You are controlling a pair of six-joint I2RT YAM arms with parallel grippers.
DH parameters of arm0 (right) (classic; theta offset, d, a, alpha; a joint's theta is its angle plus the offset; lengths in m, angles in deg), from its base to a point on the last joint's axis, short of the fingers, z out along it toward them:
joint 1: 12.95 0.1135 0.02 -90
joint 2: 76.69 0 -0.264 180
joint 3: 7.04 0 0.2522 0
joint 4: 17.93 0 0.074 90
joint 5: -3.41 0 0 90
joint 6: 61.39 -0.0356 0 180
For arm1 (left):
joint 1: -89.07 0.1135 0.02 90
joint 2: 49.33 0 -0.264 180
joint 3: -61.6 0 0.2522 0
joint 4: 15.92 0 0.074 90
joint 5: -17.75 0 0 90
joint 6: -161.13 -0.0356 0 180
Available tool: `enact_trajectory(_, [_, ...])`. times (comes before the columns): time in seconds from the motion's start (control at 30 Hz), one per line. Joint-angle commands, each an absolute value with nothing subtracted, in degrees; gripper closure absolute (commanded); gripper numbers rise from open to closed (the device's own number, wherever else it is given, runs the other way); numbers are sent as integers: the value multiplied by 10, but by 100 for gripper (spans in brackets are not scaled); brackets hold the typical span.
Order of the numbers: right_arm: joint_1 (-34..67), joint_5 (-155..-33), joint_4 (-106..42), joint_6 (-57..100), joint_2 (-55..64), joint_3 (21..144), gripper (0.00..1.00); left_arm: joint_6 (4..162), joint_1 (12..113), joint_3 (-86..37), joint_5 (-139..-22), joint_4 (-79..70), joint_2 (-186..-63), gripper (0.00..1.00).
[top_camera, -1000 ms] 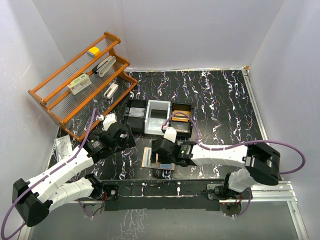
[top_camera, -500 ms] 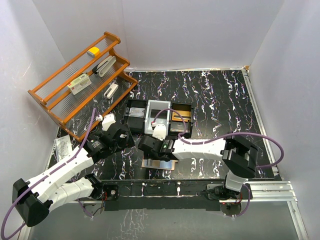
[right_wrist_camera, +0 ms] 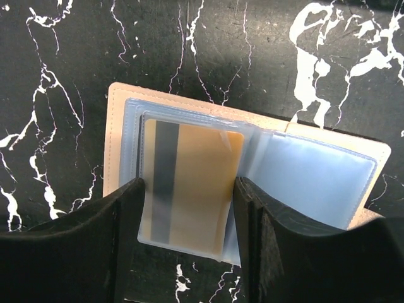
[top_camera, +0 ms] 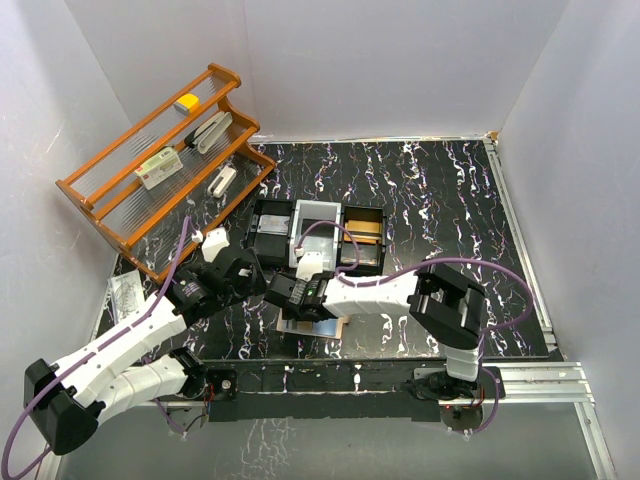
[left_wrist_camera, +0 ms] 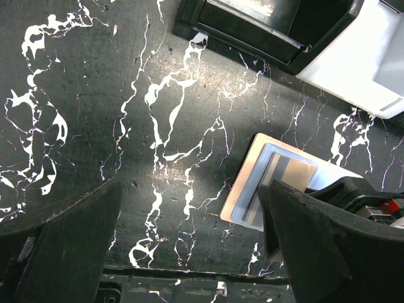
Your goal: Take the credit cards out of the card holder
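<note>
Card holder [right_wrist_camera: 120, 107], right hand [right_wrist_camera: 189, 186] narrower round orange card [right_wrist_camera: 196, 158], grip unclear, left hand [left_wrist_camera: 192, 189] wide

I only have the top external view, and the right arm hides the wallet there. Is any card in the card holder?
Observer: Yes. On the right wrist view the card holder lies open on the table, and an orange-brown card with a dark stripe sits in its clear sleeves.
Operator: Where are the fingers relative to that card?
Observer: The right end effector straddles it, with one finger at each long edge. I cannot tell whether they are pinching it yet.
</note>
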State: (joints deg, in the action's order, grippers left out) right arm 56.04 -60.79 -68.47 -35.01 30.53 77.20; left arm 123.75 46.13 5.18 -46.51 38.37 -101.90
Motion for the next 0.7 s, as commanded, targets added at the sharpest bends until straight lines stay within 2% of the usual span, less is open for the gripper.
enact_trajectory(0.0, [560,-616,-709,-362,319,721,49,1236,464,33,-454,391,-1014,1])
enact_trajectory(0.17, [551,-638,-643,-350,267,675,61,1236,463,38,-461,382,-1011,1])
enact_trajectory(0.43, [519,-700,-554,-329,203,610,66,1227,464,40,-487,367,-1029,1])
enact_trajectory(0.5, [515,-692,-569,-325,191,619,62,1232,464,39,-490,369,-1034,1])
enact_trajectory(0.6, [515,-668,-596,-293,178,655,49,1256,464,39,-477,384,-1030,1])
enact_trajectory(0.67, [515,-652,-634,-281,187,696,46,1268,464,41,-463,389,-1017,1])
